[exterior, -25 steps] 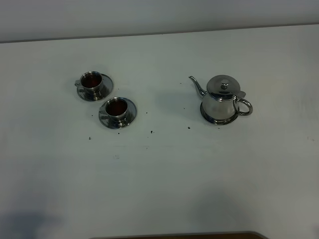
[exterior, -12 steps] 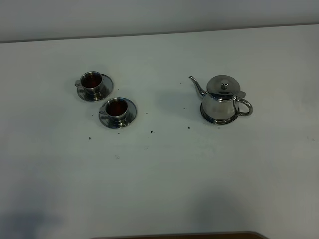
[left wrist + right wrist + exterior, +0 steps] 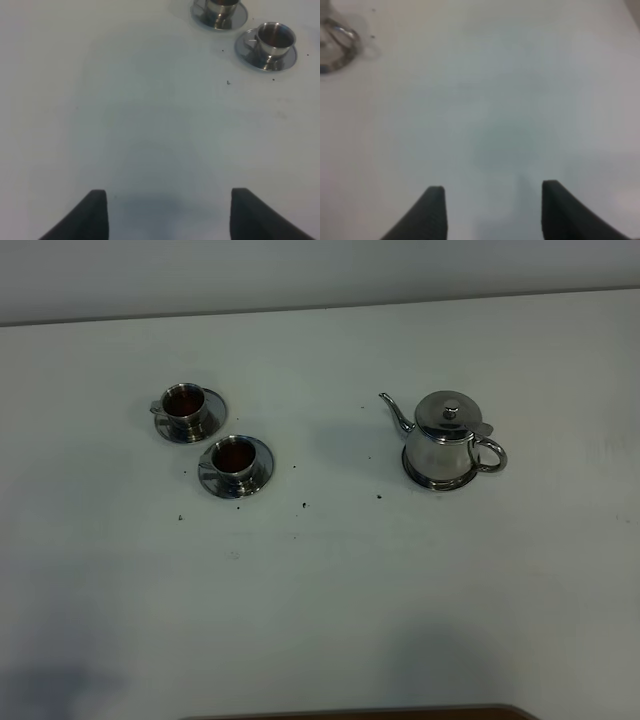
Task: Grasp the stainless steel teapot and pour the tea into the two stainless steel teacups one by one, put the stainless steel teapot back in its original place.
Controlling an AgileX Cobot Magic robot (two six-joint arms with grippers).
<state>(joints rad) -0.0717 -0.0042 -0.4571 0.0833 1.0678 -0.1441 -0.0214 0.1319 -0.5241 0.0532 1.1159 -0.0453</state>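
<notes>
The stainless steel teapot (image 3: 445,438) stands upright on its round saucer (image 3: 424,481), the original place, right of the table's middle, spout pointing left. Two stainless steel teacups sit on saucers at the left, the far one (image 3: 185,406) and the near one (image 3: 235,459). Each holds dark reddish-brown tea (image 3: 233,453). Neither arm shows in the exterior view. My left gripper (image 3: 167,215) is open over bare table, with both cups (image 3: 273,40) well ahead of it. My right gripper (image 3: 492,212) is open with nothing between its fingers. A blurred bit of shiny steel (image 3: 335,47) sits at the corner of its view.
A few dark specks (image 3: 304,505) lie on the white table (image 3: 330,600) between the cups and the teapot. A grey wall runs along the table's far edge. A brown edge (image 3: 360,712) shows at the near side.
</notes>
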